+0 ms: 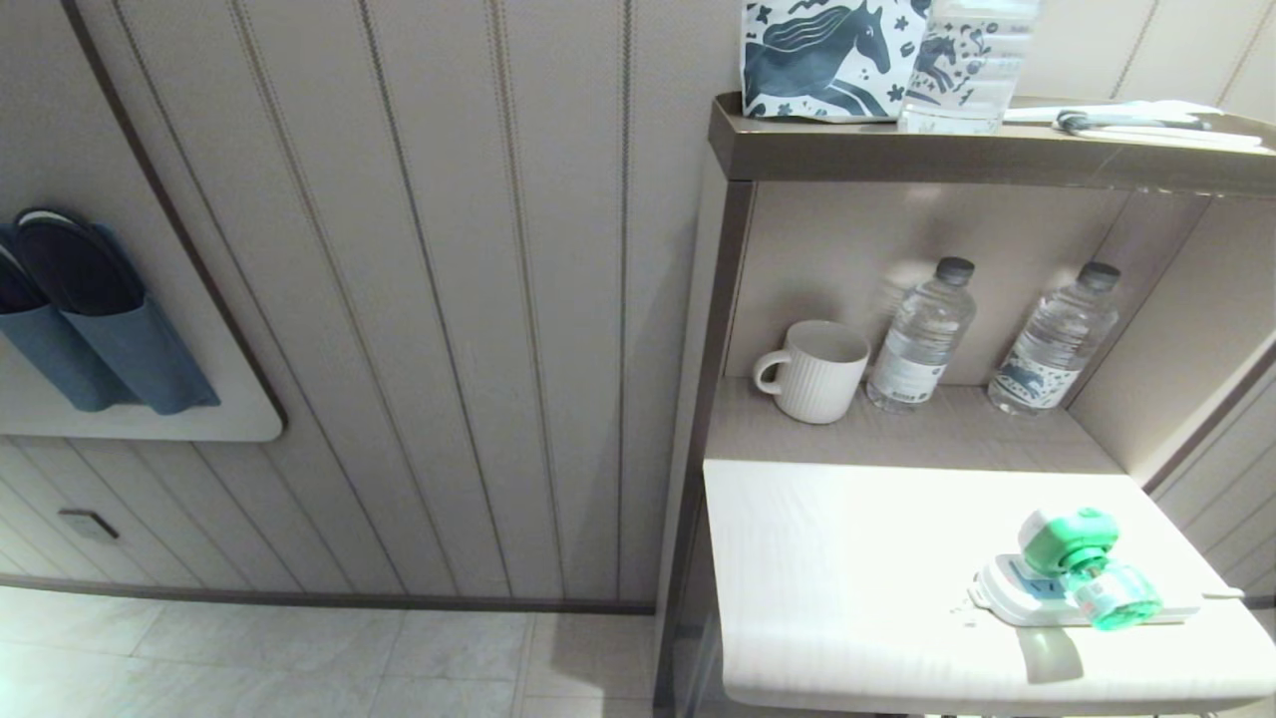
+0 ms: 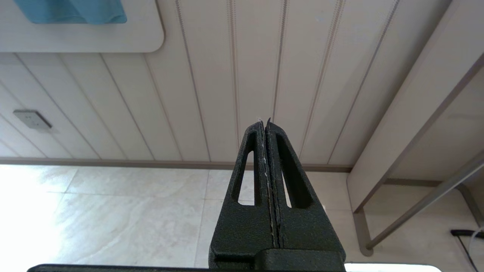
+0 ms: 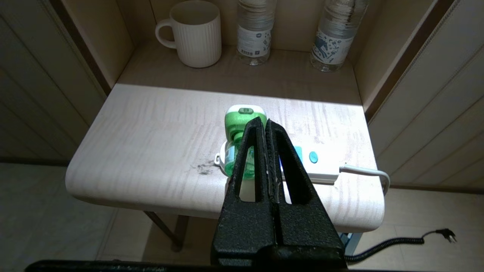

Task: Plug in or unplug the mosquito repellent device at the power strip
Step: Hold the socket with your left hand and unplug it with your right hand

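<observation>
The mosquito repellent device (image 1: 1082, 563) has a green and white head and a green liquid bottle. It sits on the left end of the white power strip (image 1: 1022, 596), at the right front of the pale table. From the right wrist the mosquito repellent device (image 3: 239, 124) and the power strip (image 3: 321, 166) show beyond my right gripper (image 3: 264, 121), which hangs shut and empty in front of the table edge, touching nothing. My left gripper (image 2: 264, 121) is shut too, low over the floor facing the wall. Neither gripper appears in the head view.
A white ribbed mug (image 1: 815, 370) and two clear water bottles (image 1: 922, 337) (image 1: 1057, 341) stand in the niche behind the table (image 1: 847, 558). The strip's white cord (image 3: 365, 172) runs off the table's right side. A black coiled cable (image 3: 397, 243) lies on the floor.
</observation>
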